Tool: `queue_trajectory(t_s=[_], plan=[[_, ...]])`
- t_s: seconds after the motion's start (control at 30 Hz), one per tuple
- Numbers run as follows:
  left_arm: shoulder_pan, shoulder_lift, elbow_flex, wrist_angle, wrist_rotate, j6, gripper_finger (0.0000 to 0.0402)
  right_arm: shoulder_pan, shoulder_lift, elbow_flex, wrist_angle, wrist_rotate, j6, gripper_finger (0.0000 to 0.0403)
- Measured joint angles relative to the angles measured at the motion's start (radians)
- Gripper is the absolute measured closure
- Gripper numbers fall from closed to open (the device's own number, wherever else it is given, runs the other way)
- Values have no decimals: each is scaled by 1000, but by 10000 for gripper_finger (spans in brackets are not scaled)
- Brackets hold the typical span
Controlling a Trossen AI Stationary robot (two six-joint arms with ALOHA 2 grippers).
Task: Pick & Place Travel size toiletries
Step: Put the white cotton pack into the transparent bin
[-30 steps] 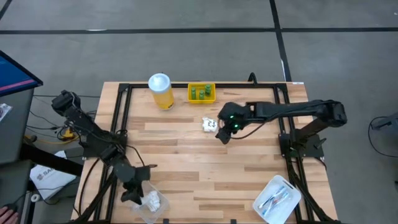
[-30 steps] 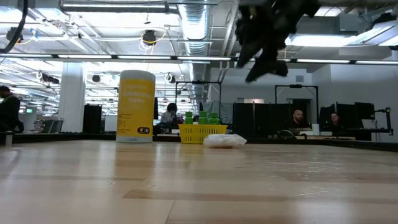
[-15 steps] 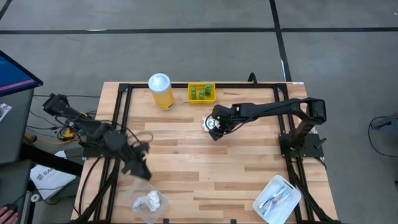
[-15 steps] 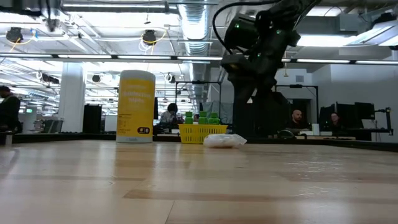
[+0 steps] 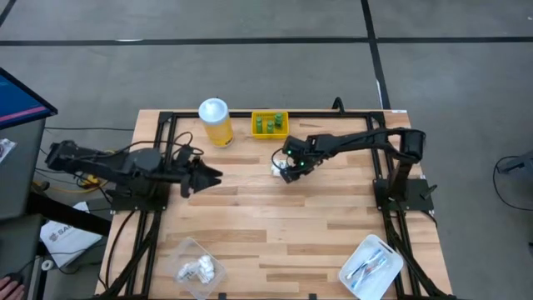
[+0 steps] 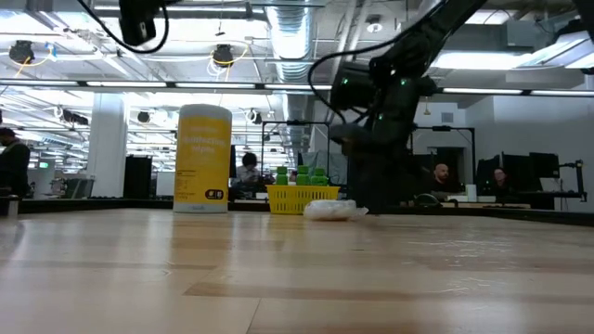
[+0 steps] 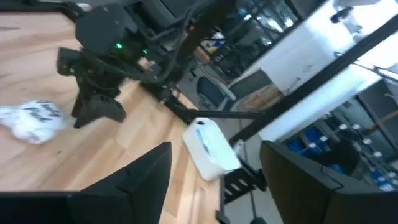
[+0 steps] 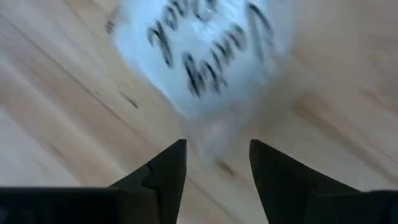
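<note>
Wooden table [image 5: 275, 221] seen from above: a white packet [image 5: 279, 167] with dark print is shown just below the yellow tray [image 5: 270, 124]. The right gripper [image 5: 291, 169] is lowered beside it, fingers parted and empty. Both fingers should straddle the packet before closing. The left gripper [image 5: 208, 176], parted, waits well apart.

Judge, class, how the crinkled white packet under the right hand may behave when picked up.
The white packet looks crumpled and soft, so it will probably flex, not stay stiff. It lies low and flat, unlikely to roll. The open right hand may slip on its wrinkled film.
</note>
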Motion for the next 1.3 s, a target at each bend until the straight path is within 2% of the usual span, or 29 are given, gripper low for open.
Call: queue_trajectory(t_s=[0.2,0.33,0.43,0.53,0.6,0.77,0.97,1.3], plan=[[38,29,-1,-7,33,0,147,15,57,4,73,1,-2,231],[38,53,-1,-2,35,2,148,15,62,4,74,33,5,251],[38,68,-1,-3,42,3,150,7,63,3,69,42,1,296],[38,80,-1,2,42,4,151,1,58,1,59,47,-22,368],[38,88,-1,1,34,4,151,1,58,1,59,48,-43,391],[39,103,0,10,31,2,146,31,26,30,4,64,-51,399],[49,123,0,8,31,4,141,104,-100,82,-42,110,-57,401],[111,217,-1,76,77,54,139,238,-233,250,-37,123,-46,402]])
